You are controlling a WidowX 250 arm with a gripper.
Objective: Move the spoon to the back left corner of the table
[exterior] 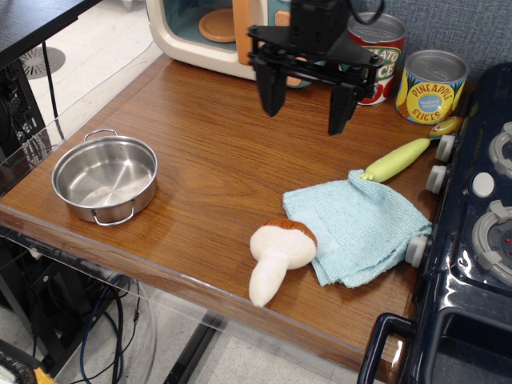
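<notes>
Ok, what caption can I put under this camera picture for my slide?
Open end effector hovers over the table, not yet touching the green-handled spoon lying beside the blue cloth.

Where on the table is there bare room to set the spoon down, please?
Bare wood lies between the pot and the cloth, running back to the toy oven. The right side is crowded: spoon, cloth, mushroom, cans and stove.
</notes>
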